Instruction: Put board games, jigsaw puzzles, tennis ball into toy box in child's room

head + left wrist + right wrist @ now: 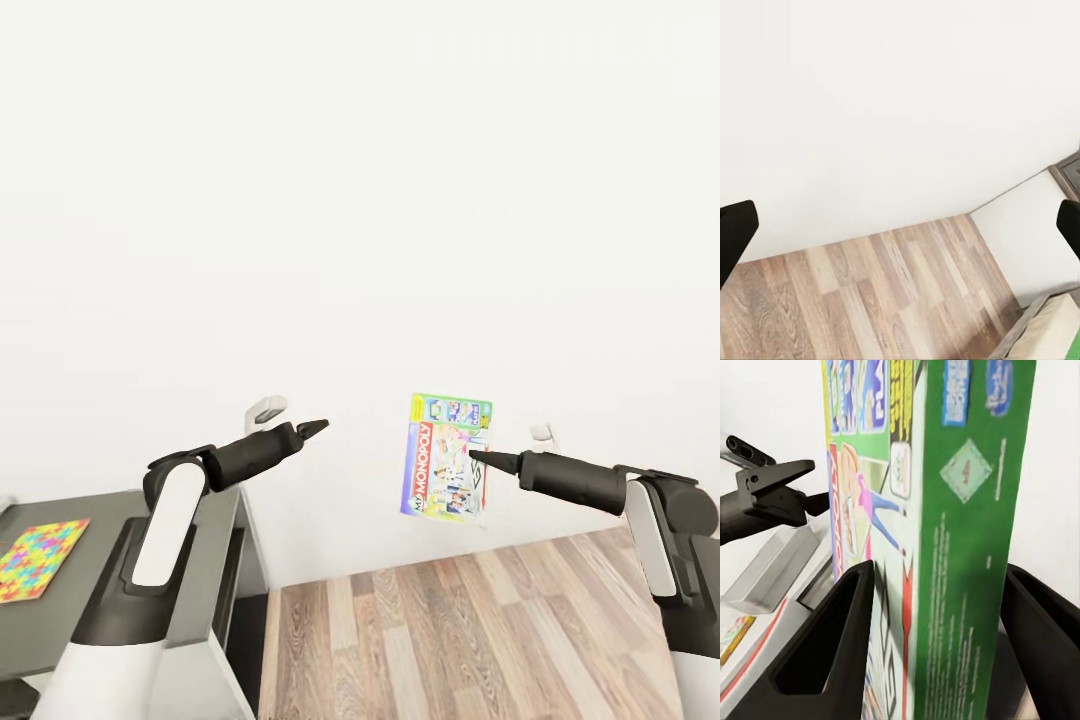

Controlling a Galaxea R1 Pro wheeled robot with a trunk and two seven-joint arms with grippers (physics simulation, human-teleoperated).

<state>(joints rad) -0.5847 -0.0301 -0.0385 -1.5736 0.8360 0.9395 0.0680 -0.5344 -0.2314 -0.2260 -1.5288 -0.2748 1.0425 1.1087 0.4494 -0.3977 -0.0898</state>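
**A board game carried in the air, the table at the left edge**

The right gripper holds a Monopoly board game upright in the air, in front of the white wall and above the wood-plank floor. In the right wrist view the two dark fingers press on the two broad faces of the box, one on the printed front and one on the green back, so the claw is clenched on the game. I think the box is held on its edge because a thin flat box is easy to pinch this way, and it stays clear of the robot's body during the drive.

The left gripper is raised near the middle and carries nothing. In the left wrist view its dark fingertips stand far apart at the two sides of the picture, with only floor and wall between them, so this claw is released. Probably it is kept forward and free so that it can help later.

At the near left, the table shows with a flat top that looks grey here, and one jigsaw puzzle lies flat on it near the left edge. The left arm passes just in front of this table.

The robot seems to be on its way to the table with one game. The game must still go in the toy box.
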